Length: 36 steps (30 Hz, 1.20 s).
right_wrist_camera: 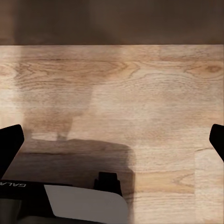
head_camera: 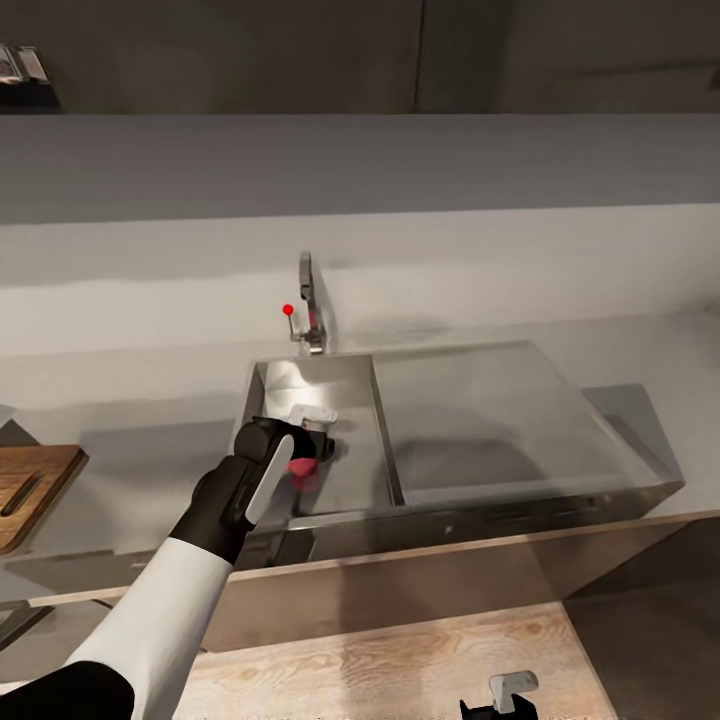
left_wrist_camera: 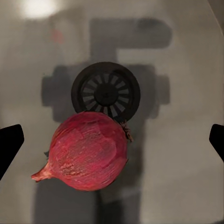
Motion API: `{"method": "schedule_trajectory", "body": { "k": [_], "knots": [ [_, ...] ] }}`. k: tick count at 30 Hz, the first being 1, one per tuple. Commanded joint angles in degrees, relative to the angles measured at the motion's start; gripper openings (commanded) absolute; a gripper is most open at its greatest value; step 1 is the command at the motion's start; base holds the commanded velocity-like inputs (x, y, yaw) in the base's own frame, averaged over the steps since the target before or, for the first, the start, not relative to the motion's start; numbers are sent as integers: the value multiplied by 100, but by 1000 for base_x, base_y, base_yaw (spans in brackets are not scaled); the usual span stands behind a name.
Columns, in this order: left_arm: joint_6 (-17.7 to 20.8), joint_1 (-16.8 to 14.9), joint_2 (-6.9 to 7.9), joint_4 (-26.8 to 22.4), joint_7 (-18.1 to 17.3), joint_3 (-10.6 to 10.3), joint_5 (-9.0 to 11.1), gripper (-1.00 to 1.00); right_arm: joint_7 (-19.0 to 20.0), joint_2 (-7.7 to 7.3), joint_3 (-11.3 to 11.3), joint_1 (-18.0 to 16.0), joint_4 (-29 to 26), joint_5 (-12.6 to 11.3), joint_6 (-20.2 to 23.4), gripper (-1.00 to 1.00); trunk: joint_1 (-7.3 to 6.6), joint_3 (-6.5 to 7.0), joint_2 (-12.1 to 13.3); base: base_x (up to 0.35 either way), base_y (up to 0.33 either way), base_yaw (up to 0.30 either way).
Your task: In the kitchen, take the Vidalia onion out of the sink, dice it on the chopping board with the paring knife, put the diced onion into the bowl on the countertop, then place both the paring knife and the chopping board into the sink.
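Observation:
The Vidalia onion (left_wrist_camera: 88,150), reddish-purple with a stubby root end, lies on the steel floor of the sink (head_camera: 360,385) beside the round drain (left_wrist_camera: 106,91). My left gripper (left_wrist_camera: 112,142) hangs open over it, a dark fingertip (left_wrist_camera: 9,144) on each side, wide of the onion and not touching it. From the head camera the left gripper (head_camera: 310,440) reaches down into the basin and the onion (head_camera: 302,468) peeks out red beneath it. An end of the chopping board (head_camera: 28,490) lies on the countertop (head_camera: 150,470) at far left. My right gripper (right_wrist_camera: 112,142) stands open above the wood floor.
The tap (head_camera: 308,300) with its red-tipped lever (head_camera: 288,310) stands behind the basin. A flat steel drainboard (head_camera: 490,415) stretches right of the basin. The right gripper (head_camera: 505,695) sits low near the bottom edge, over the light wood floor (head_camera: 400,660).

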Motion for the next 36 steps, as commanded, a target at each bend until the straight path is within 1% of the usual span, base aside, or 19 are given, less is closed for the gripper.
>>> {"method": "schedule_trajectory", "body": {
  "k": [1,36],
  "knots": [
    [19,-4,1,-3,56,-6,60,100,-17,0,-46,-4,8,60,-21,100,0,-15,-4,0,0,0],
    [19,-5,1,60,64,-1,60,100,-17,7,-46,-4,8,60,-21,100,0,-332,-4,5,0,0]
  ]
}}
